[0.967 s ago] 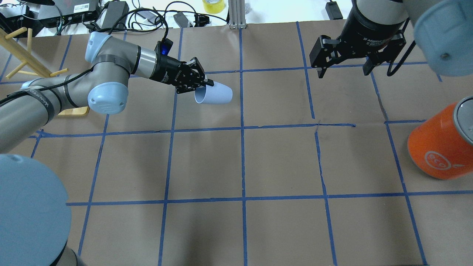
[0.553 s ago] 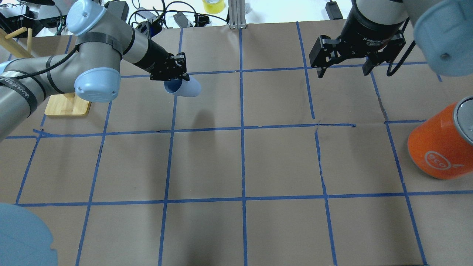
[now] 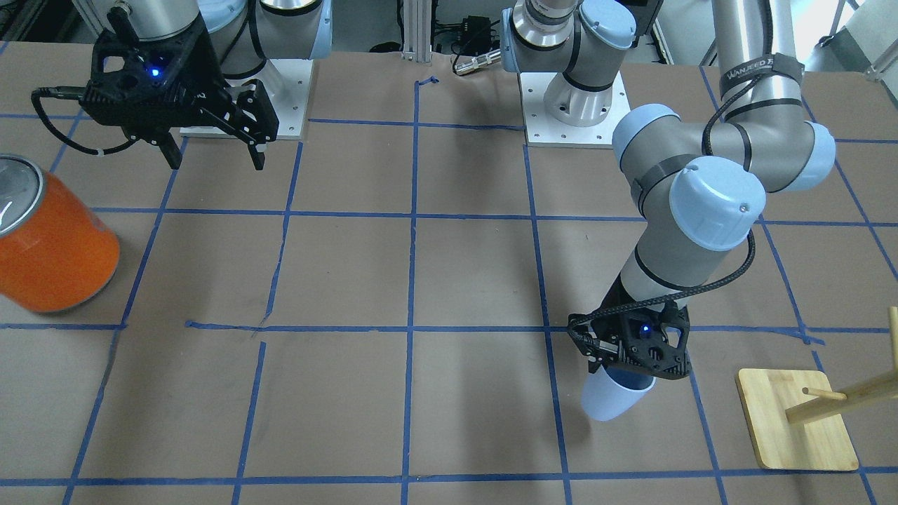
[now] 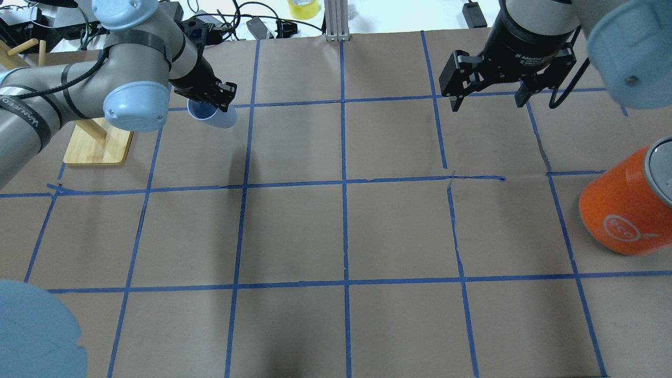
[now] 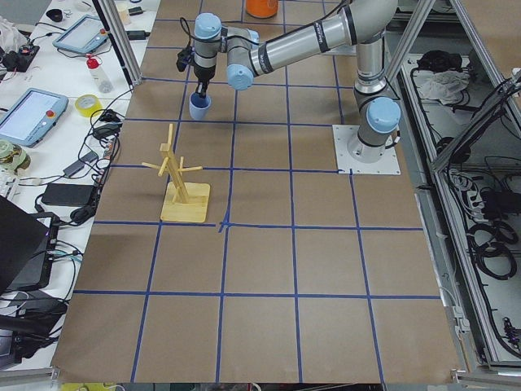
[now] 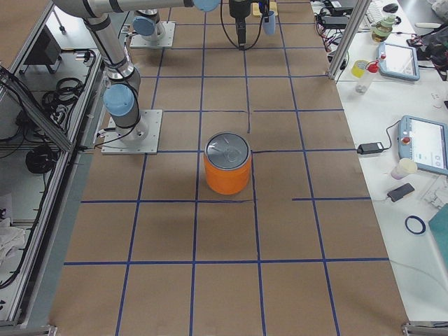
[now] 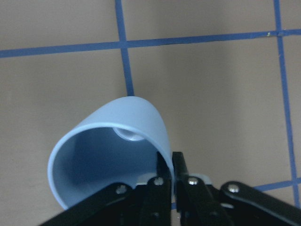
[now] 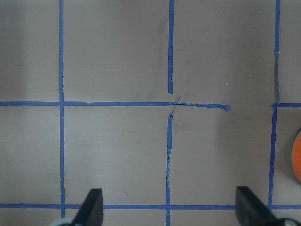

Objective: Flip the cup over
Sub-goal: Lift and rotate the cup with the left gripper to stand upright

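Your left tool [image 3: 620, 370] is clamping the wall of the small pale light-blue plastic cup [image 3: 609, 405]. In the left wrist view one finger is sitting inside the mouth and the other outside, and the two are pressing the thin rim between them. I think this pinch on the rim is chosen because it is leaving the body of the cup free to swing when the wrist is turning.

The cup is hanging under the tool, tilted. Its mouth is pointing up toward the wrist and its base is pointing down and away. It is over the far left part of the brown paper worktop with the blue tape grid [image 4: 399, 231], near the light wooden peg rack on a flat base [image 4: 97, 147] but apart from it. In the overhead view its shadow is lying apart from it, so it seems to be lifted, though I cannot tell this for sure.

As I am judging it, the flip is nearly done, and setting the base down flat is remaining.

Your right tool [image 4: 488, 102] is waiting with its fingers wide apart and holding nothing. It is hovering over the far right part of the worktop, well apart from the cup. The large orange can with a silver top [image 4: 625, 210] is standing at the right edge, out of the way.
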{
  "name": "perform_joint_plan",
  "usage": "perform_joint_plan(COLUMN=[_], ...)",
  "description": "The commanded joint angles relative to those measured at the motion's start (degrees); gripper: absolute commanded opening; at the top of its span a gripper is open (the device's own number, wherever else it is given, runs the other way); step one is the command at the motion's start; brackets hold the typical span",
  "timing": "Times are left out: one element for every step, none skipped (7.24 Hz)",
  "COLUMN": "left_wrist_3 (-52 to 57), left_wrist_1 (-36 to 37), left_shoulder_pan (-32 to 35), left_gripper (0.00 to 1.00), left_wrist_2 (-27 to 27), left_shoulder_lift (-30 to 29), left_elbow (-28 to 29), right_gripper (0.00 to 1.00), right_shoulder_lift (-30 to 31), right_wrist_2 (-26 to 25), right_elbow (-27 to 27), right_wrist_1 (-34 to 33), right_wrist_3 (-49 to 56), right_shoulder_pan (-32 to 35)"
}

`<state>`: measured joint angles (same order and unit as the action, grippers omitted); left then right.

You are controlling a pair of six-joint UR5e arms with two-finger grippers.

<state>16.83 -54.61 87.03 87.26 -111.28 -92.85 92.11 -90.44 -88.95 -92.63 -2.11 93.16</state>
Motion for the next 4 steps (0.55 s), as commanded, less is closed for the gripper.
perform_joint_plan(left_wrist_3=[8.0, 13.0, 16.8, 17.5], left_wrist_1=[0.0, 0.0, -2.5, -4.1], left_shoulder_pan=[-0.1, -0.2, -0.4, -0.5], left_gripper=[0.03, 0.06, 0.06, 0.09], left_wrist_2=[4.7, 5.2, 6.0, 6.0], left_shoulder_lift=[-3.0, -4.7, -5.3, -5.3], left_elbow=[0.8, 1.9, 3.2, 3.4], right_gripper=[1.0, 1.0, 1.0, 1.0], right_shoulder_lift=[0.0, 0.0, 0.0, 0.0], right_wrist_2=[0.0, 0.0, 0.0, 0.0], right_elbow=[0.0, 0.0, 0.0, 0.0], right_wrist_1=[0.0, 0.0, 0.0, 0.0], right_wrist_3=[0.0, 0.0, 0.0, 0.0], right_shoulder_pan=[0.0, 0.0, 0.0, 0.0])
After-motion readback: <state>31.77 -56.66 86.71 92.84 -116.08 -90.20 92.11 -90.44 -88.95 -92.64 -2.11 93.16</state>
